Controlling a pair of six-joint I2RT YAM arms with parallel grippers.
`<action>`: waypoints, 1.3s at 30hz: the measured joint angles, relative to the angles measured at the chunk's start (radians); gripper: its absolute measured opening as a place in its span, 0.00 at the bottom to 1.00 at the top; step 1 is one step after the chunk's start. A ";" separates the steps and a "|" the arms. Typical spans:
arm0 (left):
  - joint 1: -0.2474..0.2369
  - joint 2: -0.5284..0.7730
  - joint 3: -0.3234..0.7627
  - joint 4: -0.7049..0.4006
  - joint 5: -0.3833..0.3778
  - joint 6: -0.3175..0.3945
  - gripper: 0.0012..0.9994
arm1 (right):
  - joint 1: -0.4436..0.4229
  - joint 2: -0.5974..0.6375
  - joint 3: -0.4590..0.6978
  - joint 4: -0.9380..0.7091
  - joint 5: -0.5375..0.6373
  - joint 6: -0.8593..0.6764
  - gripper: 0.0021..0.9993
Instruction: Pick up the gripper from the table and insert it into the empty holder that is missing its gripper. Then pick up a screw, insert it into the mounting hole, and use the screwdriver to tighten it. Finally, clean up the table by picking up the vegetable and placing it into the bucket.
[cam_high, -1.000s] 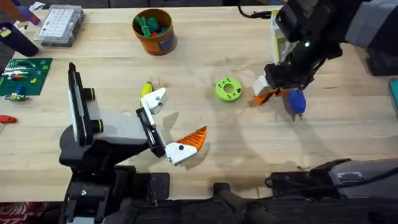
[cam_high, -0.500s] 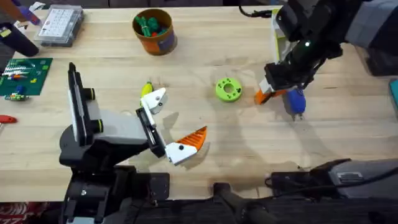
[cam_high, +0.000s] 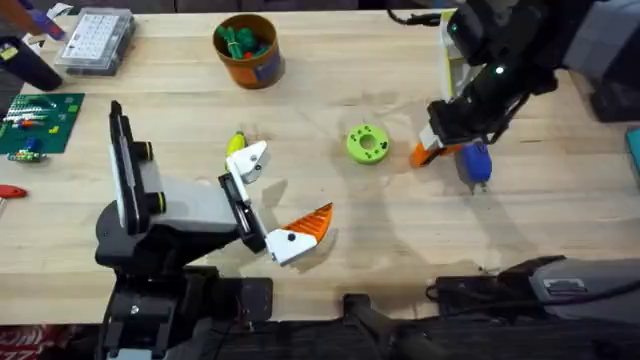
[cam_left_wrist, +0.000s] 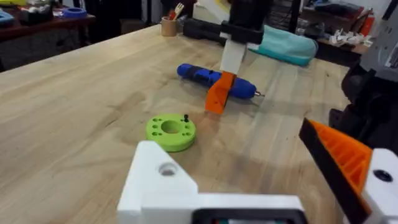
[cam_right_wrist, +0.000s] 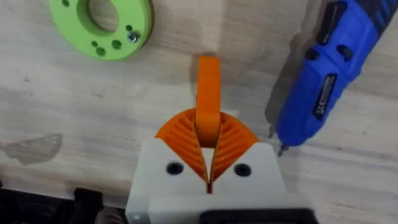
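Your right gripper (cam_high: 428, 152) closed, its orange tip staying between the disc (cam_high: 367, 143) and the screwdriver.

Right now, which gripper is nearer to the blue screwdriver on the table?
The right. The right gripper, shut on the gripper, hovers just beside the screwdriver. The left gripper is far across the table, beyond the green disc.

Lower left of the overhead frame: the left arm (cam_high: 165, 215), black links around a pale grey body, ends in white brackets. Its tool (cam_high: 265, 200) carries one orange ribbed finger (cam_high: 312, 222), two dark screw holes beside.
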 joint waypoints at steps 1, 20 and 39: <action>0.000 0.000 0.000 0.000 0.000 0.000 0.99 | 0.000 -0.010 0.002 -0.009 0.000 0.000 0.01; 0.000 0.000 0.000 0.000 0.000 0.000 0.99 | 0.000 -0.282 0.164 0.020 -0.111 0.010 0.01; 0.000 0.000 0.000 0.000 0.002 0.000 0.99 | -0.113 -0.668 -0.287 0.685 -0.417 0.263 0.01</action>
